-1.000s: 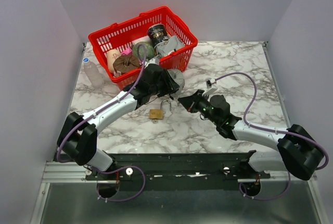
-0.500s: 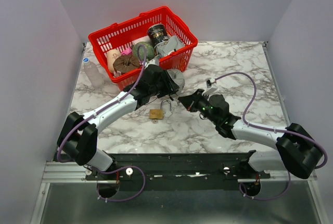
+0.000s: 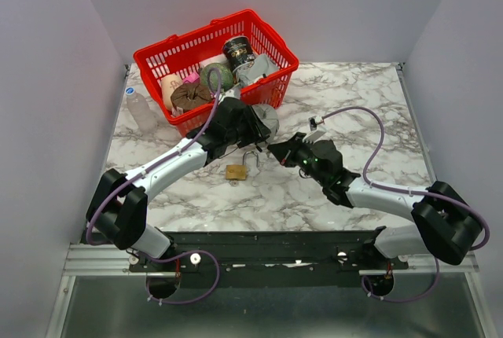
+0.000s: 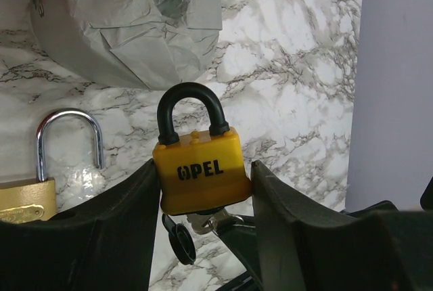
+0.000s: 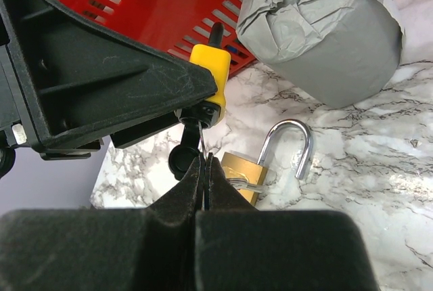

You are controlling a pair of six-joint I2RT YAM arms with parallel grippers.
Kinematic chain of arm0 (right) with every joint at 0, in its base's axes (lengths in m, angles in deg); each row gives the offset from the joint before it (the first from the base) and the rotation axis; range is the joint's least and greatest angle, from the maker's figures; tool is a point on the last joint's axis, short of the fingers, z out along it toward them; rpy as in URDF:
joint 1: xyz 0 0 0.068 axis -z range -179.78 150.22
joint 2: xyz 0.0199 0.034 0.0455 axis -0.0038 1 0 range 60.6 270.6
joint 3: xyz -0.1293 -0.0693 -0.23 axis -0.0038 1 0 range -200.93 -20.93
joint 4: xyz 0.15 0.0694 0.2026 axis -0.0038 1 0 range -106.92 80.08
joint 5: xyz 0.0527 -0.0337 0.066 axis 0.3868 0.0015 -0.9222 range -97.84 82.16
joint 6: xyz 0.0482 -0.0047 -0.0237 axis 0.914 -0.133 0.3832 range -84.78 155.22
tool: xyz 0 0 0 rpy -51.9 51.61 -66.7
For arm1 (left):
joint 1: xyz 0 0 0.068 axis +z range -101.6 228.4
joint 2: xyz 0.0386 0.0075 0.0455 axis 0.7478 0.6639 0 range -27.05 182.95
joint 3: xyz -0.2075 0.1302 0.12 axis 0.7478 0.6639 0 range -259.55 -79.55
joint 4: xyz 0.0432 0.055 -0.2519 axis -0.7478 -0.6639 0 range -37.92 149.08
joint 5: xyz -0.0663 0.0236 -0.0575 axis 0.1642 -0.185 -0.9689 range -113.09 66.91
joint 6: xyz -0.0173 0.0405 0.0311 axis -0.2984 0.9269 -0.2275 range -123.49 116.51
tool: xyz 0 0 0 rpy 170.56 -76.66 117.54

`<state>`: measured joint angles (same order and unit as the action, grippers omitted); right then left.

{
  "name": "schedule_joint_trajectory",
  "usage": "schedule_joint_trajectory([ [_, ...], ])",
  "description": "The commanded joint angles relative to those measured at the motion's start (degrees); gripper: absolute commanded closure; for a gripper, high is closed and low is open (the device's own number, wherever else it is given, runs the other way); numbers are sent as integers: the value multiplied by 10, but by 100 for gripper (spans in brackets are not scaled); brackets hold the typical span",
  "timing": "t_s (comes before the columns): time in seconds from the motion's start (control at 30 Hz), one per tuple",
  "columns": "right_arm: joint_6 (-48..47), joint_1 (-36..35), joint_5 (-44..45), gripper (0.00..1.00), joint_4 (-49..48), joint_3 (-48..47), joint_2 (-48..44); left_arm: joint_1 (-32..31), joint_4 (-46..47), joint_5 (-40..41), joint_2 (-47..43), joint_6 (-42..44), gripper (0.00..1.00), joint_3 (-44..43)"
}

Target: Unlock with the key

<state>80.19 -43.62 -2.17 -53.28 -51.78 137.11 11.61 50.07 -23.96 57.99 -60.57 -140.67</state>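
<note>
A yellow padlock [image 4: 199,169] with a black shackle, marked OPEL, is clamped upright by its body between my left gripper's [image 4: 203,177] fingers, above the table. A silver key [image 4: 203,222] sticks into its underside, beside a dangling black keyhole cap [image 4: 179,240]. My right gripper [image 5: 206,159] is shut on that key [image 5: 203,143], right under the yellow padlock [image 5: 211,68]. In the top view the two grippers meet tip to tip, the left gripper [image 3: 253,130] above the right gripper [image 3: 273,149].
A brass padlock [image 3: 236,171] with its steel shackle swung open lies on the marble under the grippers. A grey wrapped roll [image 3: 269,118] sits just behind. A red basket [image 3: 275,43] holding several items stands at the back left, with a clear bottle [image 3: 141,110] beside it.
The right gripper has edged slightly left and up toward the left gripper, and its cable has shifted. The left arm holds still.
</note>
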Motion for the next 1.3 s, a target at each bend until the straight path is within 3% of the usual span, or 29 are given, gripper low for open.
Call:
schedule_joint_trajectory([
  [0.0,-5,-3,37,99,-13,-17,7,1,33,-12,-5,-8,100,1],
  [1.27,40,-3,50,99,-68,-74,68,-14,51,-18,-15,-27,100,20],
])
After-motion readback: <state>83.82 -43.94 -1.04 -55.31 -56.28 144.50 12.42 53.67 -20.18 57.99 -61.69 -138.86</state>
